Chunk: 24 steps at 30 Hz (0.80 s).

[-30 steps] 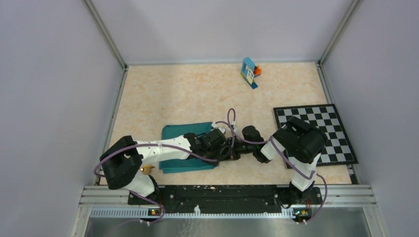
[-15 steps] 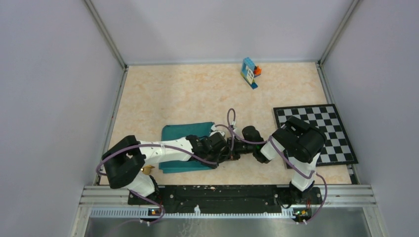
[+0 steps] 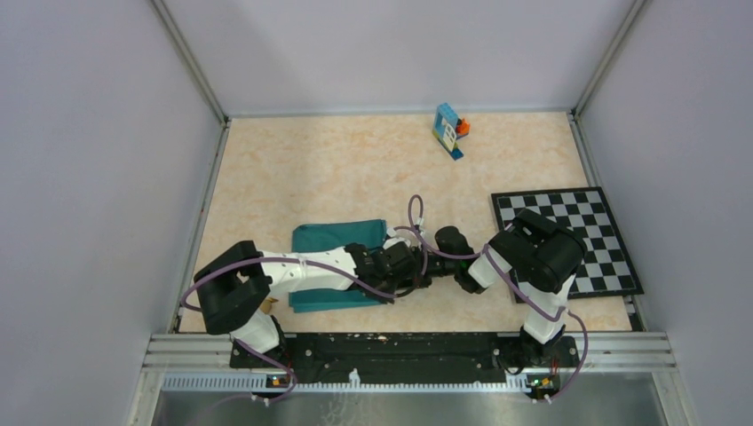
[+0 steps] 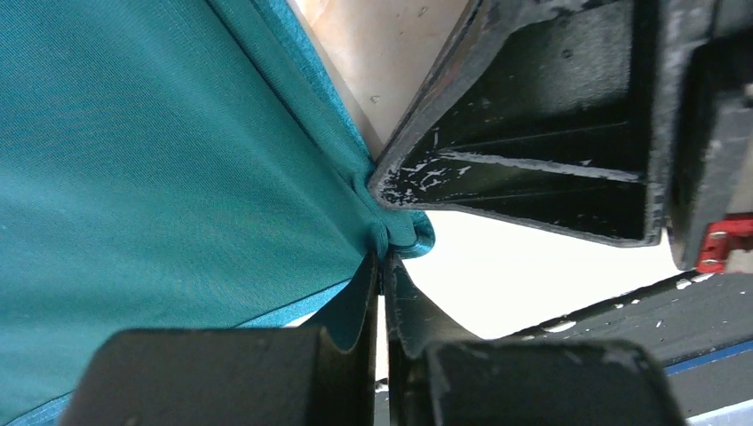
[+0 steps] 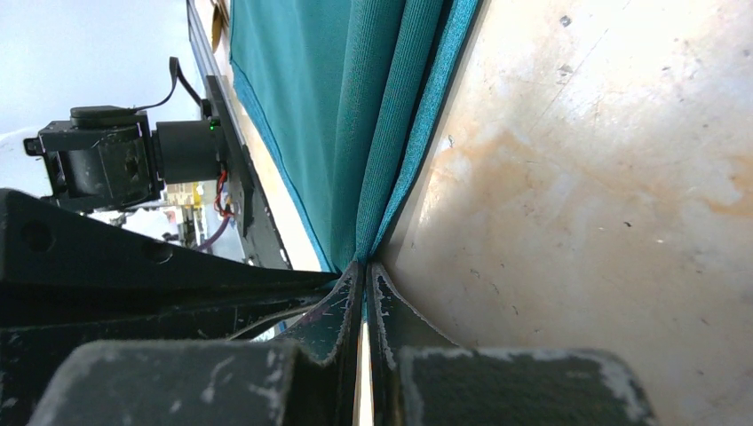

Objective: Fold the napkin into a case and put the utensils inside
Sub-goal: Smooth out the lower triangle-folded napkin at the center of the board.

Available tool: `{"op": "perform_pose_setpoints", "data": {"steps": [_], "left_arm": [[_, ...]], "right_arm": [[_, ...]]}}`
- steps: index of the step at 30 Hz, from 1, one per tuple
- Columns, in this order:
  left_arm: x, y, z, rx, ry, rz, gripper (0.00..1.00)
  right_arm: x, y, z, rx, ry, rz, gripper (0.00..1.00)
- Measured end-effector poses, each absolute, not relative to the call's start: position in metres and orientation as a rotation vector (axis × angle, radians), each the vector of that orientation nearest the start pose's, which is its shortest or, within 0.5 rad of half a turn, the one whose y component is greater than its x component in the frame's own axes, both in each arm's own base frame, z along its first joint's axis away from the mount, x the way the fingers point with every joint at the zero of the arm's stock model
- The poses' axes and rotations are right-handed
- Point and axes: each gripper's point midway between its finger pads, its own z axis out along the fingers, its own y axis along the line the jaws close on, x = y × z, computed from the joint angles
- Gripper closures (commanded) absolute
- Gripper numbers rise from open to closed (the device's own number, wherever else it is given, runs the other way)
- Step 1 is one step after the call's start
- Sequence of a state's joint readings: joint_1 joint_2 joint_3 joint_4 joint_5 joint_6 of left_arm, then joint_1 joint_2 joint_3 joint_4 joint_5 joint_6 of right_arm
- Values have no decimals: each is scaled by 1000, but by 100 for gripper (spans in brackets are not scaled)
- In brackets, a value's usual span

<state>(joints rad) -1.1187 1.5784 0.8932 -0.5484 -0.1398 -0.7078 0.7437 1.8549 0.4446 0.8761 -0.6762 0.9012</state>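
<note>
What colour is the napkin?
The napkin is plain teal-green; the left wrist view shows it best.

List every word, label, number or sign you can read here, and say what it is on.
No text can be read in any view.
Toy blocks: white panel with dark marks, too small to read.
Checkerboard mat and napkin: no lettering visible.

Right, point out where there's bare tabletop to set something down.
The beige tabletop is bare beyond the teal-green cloth napkin, left of the blue-orange toy blocks, and between those blocks and the black-and-white checkerboard mat. Crowded: the napkin's right edge, where the left gripper and right gripper both pinch it.
</note>
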Motion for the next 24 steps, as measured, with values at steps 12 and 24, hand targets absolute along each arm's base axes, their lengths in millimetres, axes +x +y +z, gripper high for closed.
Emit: {"op": "perform_pose_setpoints", "data": {"steps": [12,24], "left_arm": [[134,-281,33,543,2745,-263,94],[133,-287,35,552,2746,-291,52]], "right_arm": [[159,331,16,-289,2439,1594,100],[154,329,14,-278,2449,1598,96]]}}
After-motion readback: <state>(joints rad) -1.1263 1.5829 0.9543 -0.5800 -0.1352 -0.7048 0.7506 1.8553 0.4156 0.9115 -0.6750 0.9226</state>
